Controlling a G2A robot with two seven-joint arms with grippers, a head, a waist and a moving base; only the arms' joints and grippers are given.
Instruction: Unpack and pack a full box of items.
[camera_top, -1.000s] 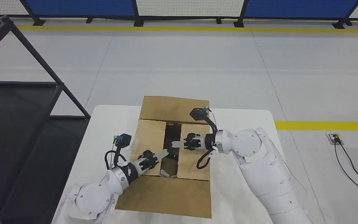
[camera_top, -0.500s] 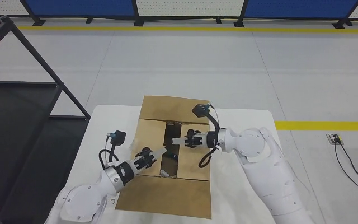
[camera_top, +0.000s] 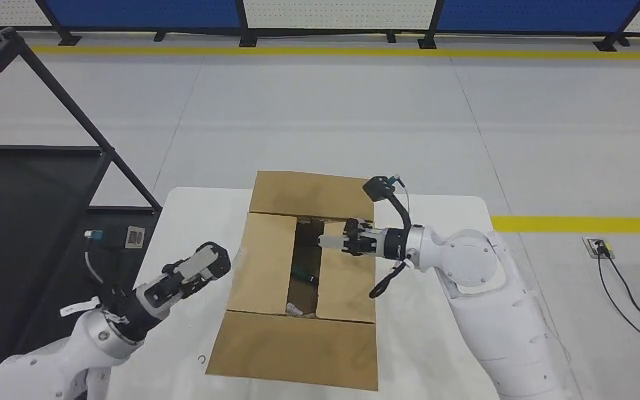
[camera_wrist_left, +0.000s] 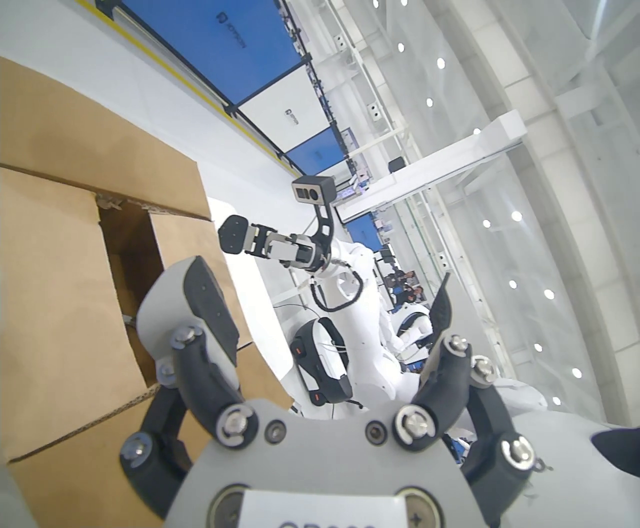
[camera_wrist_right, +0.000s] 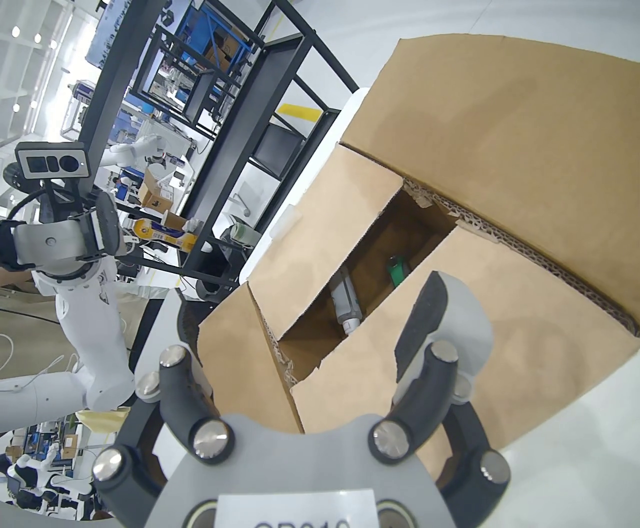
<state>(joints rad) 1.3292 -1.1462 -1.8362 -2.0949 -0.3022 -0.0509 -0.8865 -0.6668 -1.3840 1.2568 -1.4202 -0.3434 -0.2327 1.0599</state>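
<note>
Box: a cardboard box (camera_top: 262, 262) sits mid-bench on the white bench (camera_top: 190, 220); its outer flaps are folded out flat at the far and near ends; the two inner flaps lie almost level, leaving a narrow slot between them.

Contents: through the slot I can see a green item (camera_wrist_right: 396, 270) and a grey bottle (camera_wrist_right: 345, 300) lying down inside the box; the rest is hidden by the flaps.

Left gripper: the left gripper (camera_top: 212, 260) hangs over the bench beside the box's left side, apart from the cardboard; its fingers are spread and hold nothing.

Right gripper: the right gripper (camera_top: 330, 240) is over the right inner flap (camera_top: 348, 285), just beside the slot; its fingers are spread wide and hold nothing; whether it touches the flap I cannot tell.

Change: a second ago both grippers met at the slot; since then the left arm has swung well out to the left, and the right has drawn back a little; the slot looks no wider.

Meaning: the inner flaps appear just folded shut, so the job looks about finished; the arms have drawn back and left the flaps folded in.
</note>
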